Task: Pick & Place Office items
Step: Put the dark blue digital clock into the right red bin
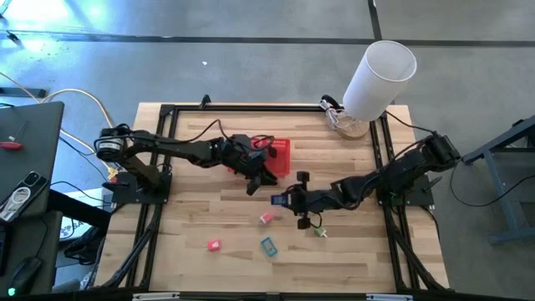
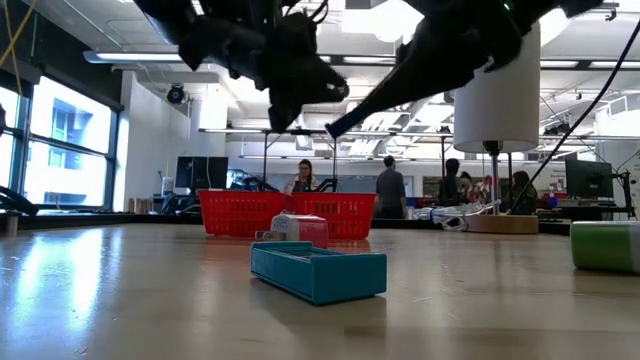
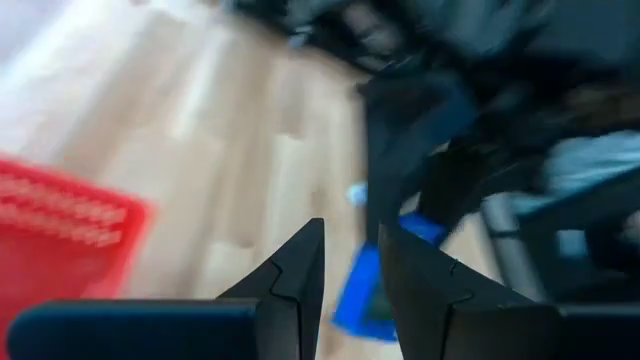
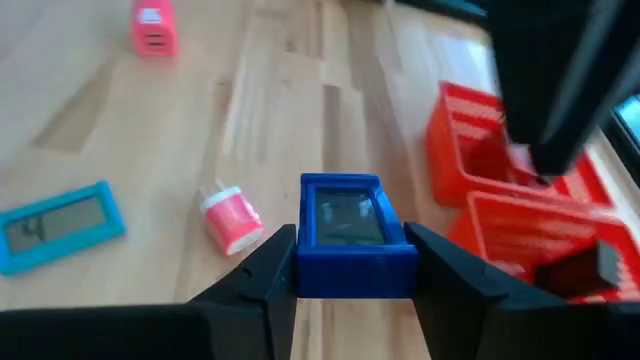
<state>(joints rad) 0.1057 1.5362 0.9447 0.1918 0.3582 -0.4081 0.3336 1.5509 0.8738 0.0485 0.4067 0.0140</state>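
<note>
**Blue item held clear of the table, basket close by**

The right gripper (image 4: 345,262) pinches the dark blue item (image 4: 350,235) between its fingers, lifted off the table (image 1: 209,159) near the middle. This looks like a carry toward the red mesh basket (image 4: 500,190), which sits just beyond it. The left gripper (image 3: 350,270) hangs beside the basket, its fingers close together with a narrow gap and nothing visibly held; I judge it is waiting out of the way or has just let something go. A black item (image 4: 585,265) already lies in the basket. Nearer on the table, well apart, lie the pale pink item (image 4: 232,220), the teal item (image 4: 55,225), the red-pink item (image 4: 153,27) and the green item (image 2: 606,246).
</note>
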